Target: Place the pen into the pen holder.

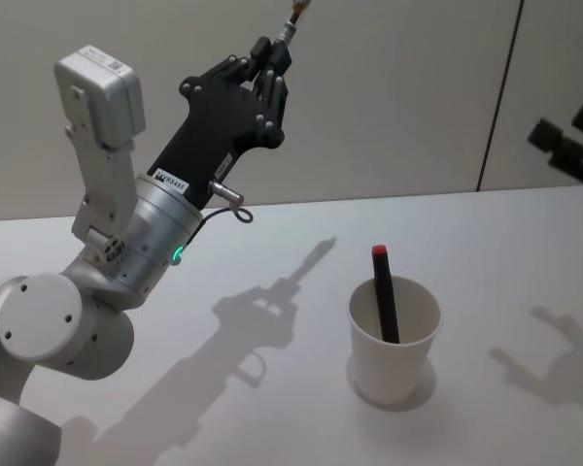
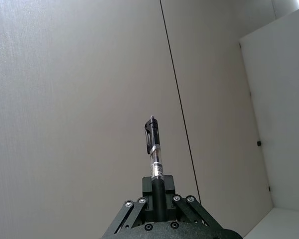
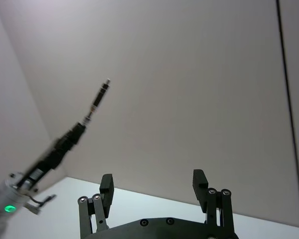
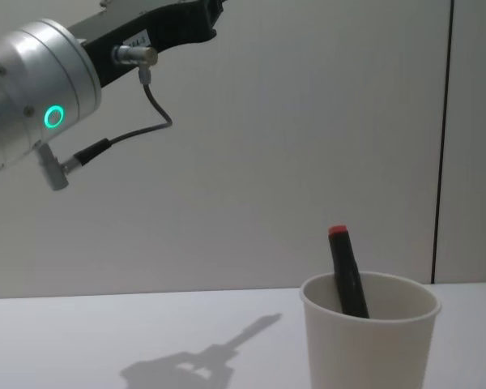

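White paper cup [image 1: 394, 351] on tabletop [image 1: 496, 243], red-capped pen [image 1: 384, 296] leaning inside. Left end effector [image 1: 270, 58] aloft, grasping clear-barrelled pen [image 2: 155, 149], black clip. Right end effector [image 3: 154, 180] released.

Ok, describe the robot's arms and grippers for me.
The left arm has white rounded joints and a silver wrist with a green ring light. The left gripper is black, with a white label and a looping grey cable. The right gripper is black too.
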Controlling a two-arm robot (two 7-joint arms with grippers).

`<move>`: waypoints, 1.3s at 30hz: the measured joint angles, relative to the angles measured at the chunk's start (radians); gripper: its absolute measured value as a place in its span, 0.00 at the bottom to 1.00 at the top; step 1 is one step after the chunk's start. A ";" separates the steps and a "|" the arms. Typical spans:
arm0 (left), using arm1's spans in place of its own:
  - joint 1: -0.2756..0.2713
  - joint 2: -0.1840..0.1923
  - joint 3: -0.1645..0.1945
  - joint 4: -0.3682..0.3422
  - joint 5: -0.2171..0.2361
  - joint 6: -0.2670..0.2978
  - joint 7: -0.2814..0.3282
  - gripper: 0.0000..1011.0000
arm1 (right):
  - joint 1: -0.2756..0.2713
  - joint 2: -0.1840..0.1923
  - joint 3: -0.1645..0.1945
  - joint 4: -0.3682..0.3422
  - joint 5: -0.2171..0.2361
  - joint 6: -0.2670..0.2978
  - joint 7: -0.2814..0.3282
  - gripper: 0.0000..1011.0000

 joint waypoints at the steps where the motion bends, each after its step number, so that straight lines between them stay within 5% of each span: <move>1: 0.000 0.000 0.000 0.000 0.000 -0.001 -0.001 0.13 | 0.004 -0.001 0.001 -0.004 0.017 0.004 0.006 0.99; 9: -0.003 -0.001 -0.001 -0.001 -0.001 -0.004 -0.003 0.13 | 0.040 -0.017 0.001 -0.024 0.139 0.035 0.050 0.99; 15: -0.003 -0.001 -0.002 -0.002 -0.001 -0.005 -0.004 0.13 | 0.066 -0.034 -0.012 -0.026 0.182 0.058 0.033 0.99; 25: -0.004 -0.002 -0.002 -0.003 -0.001 -0.006 -0.005 0.13 | 0.147 -0.114 -0.052 -0.011 0.267 0.116 -0.103 0.99; 39: -0.005 -0.002 -0.002 -0.003 -0.001 -0.007 -0.005 0.13 | 0.312 -0.291 -0.126 0.063 0.427 0.177 -0.348 0.99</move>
